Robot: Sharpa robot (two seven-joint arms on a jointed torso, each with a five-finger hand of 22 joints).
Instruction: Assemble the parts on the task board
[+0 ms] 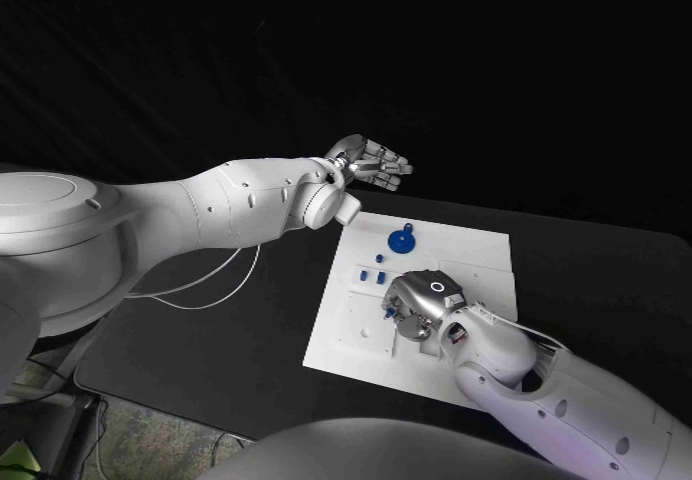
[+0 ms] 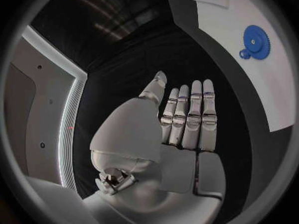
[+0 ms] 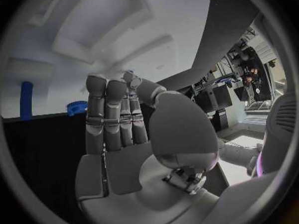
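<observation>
Hovering over the task board (image 1: pixel 483 250), right robot hand (image 1: pixel 421 305) closed, fingers together, most likely holding a small blue part; blue gear (image 1: pixel 401 240) just beyond it. Left robot hand (image 1: pixel 372 162) open, off-board. Risk: palm may knock small parts (image 1: pixel 371 276) w/ a blind descent.

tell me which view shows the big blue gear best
The left wrist view: the blue gear lies unobstructed on the task board, teeth visible. The head view shows it small; the right wrist view shows a blue toothed edge, perhaps another part.
</observation>
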